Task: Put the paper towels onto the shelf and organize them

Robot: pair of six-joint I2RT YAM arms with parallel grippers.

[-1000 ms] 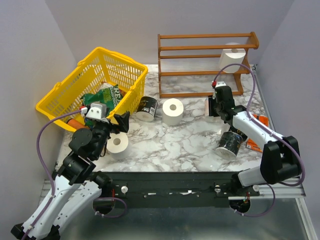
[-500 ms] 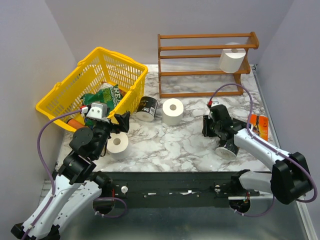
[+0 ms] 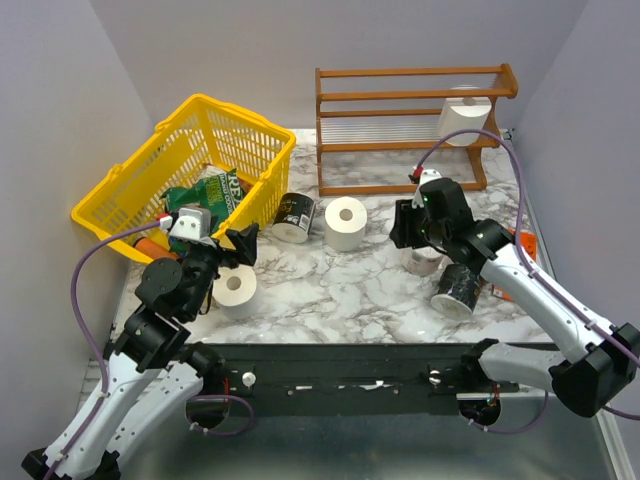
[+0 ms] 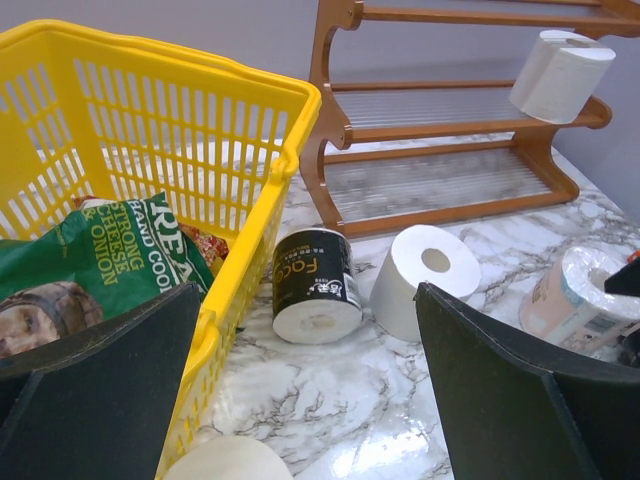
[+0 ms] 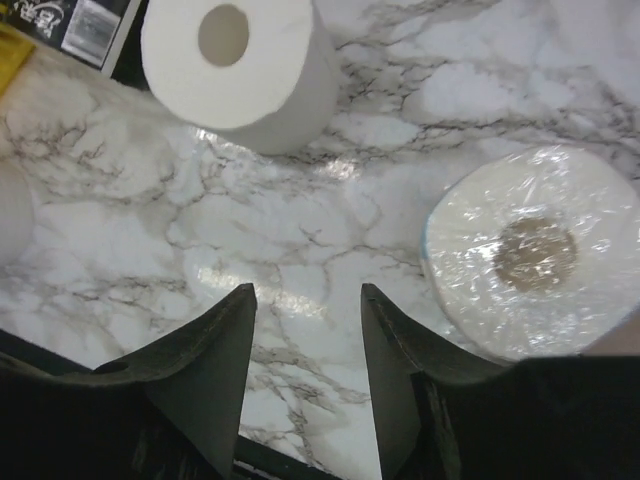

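The reddish-brown shelf [image 3: 400, 150] [image 4: 450, 130] stands at the back, with one paper towel roll [image 3: 466, 118] [image 4: 560, 75] on its right end. A bare white roll [image 3: 346, 222] [image 4: 425, 275] [image 5: 235, 60] stands mid-table, and another [image 3: 237, 290] [image 4: 230, 460] sits under the left arm. A plastic-wrapped roll [image 3: 425, 260] [image 5: 535, 250] [image 4: 580, 300] stands just right of my right gripper [image 3: 408, 228] [image 5: 305, 295], which hovers open over bare marble. My left gripper [image 3: 240, 240] [image 4: 305, 300] is open wide and holds nothing.
A yellow basket [image 3: 150, 170] [image 4: 150, 120] of snack bags fills the left. One black-wrapped roll [image 3: 294, 217] [image 4: 315, 285] lies beside it. Another black-wrapped roll [image 3: 460, 288] lies under the right arm. An orange packet [image 3: 522, 245] lies at the right edge.
The right arm dipped toward the front, then rose and shifted left, its jaws spreading wider. The wrapped roll now shows beside it. The left arm barely moved.
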